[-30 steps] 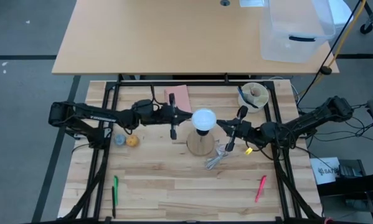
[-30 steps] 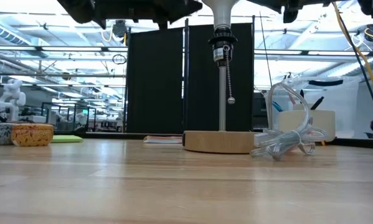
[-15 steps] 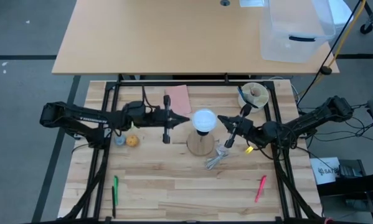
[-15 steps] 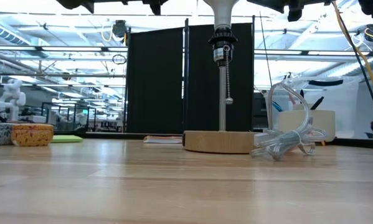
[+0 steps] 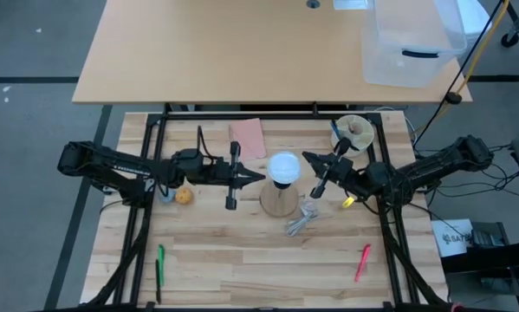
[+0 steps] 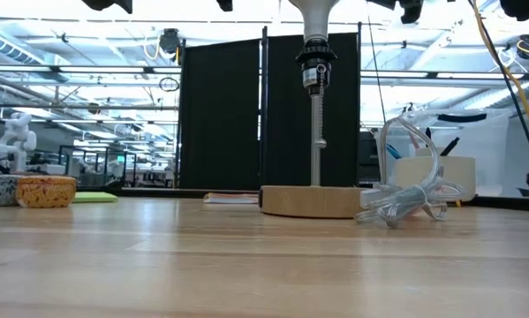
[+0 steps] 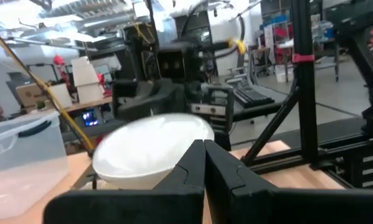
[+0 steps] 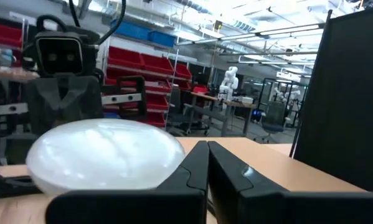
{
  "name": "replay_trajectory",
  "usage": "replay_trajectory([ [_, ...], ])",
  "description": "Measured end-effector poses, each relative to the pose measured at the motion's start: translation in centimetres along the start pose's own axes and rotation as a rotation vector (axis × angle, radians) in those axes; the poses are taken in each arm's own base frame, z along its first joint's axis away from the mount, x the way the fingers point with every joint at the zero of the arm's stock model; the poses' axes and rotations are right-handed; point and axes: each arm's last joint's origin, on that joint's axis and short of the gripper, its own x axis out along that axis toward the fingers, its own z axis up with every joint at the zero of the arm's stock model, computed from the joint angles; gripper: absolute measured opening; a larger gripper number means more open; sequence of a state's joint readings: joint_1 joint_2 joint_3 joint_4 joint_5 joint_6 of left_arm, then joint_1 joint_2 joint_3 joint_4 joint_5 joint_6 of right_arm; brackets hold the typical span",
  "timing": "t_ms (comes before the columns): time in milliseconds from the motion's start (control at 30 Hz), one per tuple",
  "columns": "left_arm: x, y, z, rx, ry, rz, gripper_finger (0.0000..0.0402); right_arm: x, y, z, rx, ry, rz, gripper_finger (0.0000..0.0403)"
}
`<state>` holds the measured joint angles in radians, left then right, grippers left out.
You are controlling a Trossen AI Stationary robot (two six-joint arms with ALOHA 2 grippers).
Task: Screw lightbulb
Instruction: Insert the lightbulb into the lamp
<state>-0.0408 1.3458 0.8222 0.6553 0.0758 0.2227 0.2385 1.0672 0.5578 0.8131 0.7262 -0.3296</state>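
You have the lightbulb [image 5: 284, 166] sitting on top of the lamp stand [image 6: 315, 124], whose round base [image 5: 277, 200] rests mid-desk [image 5: 242, 251], with the bundled clear cord just beside the base on its right. The left gripper [image 5: 261, 176] sits left of the bulb and the right gripper [image 5: 305, 157] right of it, both apart from it. Near the desk's front edge, one pen [image 5: 161, 264] lies at the left and another pen [image 5: 362, 262] at the right.

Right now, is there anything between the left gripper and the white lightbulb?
Nothing. In the high view, the shut left gripper points at the round white frosted lightbulb on its wooden-based lamp stand, with only a bare gap between them.
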Motion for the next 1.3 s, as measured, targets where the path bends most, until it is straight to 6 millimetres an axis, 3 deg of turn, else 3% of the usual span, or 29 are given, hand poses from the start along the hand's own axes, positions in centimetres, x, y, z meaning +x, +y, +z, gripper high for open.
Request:
replay_trajectory([
  [200,1.0,0.0,-0.4,-0.001,0.017,0.002,0.0,1.4,0.5,1.0,-0.041,0.037,0.022,0.0],
  [500,1.1,0.2,-0.7,-0.006,0.035,0.011,0.0,2.1,0.4,0.6,-0.043,0.077,0.0,0.0],
  [1300,1.4,1.4,-1.9,-0.013,0.08,0.036,0.0,1.8,0.9,0.1,-0.037,0.129,0.008,0.0],
])
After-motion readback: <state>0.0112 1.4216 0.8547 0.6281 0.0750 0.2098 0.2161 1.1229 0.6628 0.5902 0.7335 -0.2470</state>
